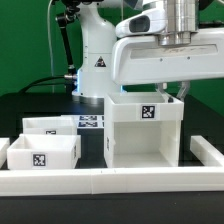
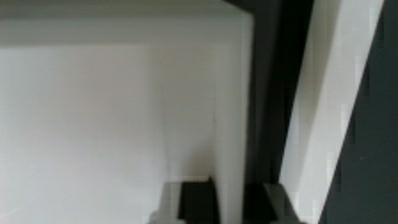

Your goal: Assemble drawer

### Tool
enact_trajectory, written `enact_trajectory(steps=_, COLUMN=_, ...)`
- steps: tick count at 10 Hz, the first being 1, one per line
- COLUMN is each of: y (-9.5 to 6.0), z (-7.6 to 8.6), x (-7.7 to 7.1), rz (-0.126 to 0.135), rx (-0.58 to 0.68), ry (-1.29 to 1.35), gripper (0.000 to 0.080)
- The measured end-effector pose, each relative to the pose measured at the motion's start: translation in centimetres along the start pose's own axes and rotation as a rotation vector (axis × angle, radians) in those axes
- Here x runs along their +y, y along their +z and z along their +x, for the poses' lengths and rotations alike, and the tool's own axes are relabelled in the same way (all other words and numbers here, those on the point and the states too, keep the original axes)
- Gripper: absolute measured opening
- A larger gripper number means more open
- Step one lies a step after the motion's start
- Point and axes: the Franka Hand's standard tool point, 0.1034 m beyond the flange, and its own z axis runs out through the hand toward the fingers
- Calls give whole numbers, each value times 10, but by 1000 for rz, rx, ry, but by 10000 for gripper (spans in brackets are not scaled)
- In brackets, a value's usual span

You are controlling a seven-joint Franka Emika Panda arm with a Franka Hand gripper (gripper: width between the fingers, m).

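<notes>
The drawer's large white box shell [image 1: 145, 135] stands upright with its open side facing the camera, at the exterior view's right. Two small shallow trays [image 1: 42, 152] [image 1: 55, 125] lie to its left. My gripper [image 1: 172, 93] has come down from above onto the shell's top right edge. In the wrist view the two dark fingers [image 2: 192, 200] stand on either side of the shell's thin white wall [image 2: 228, 120], and the gripper [image 2: 231, 192] is closed against it. The fingertips are hidden in the exterior view.
A long low white rail [image 1: 110, 181] runs along the front, and another piece [image 1: 207, 150] sits at the right. The marker board [image 1: 88, 122] lies behind the trays. The arm's base [image 1: 95, 60] stands at the back.
</notes>
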Motion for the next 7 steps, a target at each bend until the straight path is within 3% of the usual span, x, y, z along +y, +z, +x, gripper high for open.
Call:
enact_trajectory(steps=3, y=0, z=0, x=-1, rz=0, rx=0, ry=1, gripper=38)
enact_trajectory(steps=7, y=1, z=1, x=-9, rz=11, rx=5, ry=288, gripper=38)
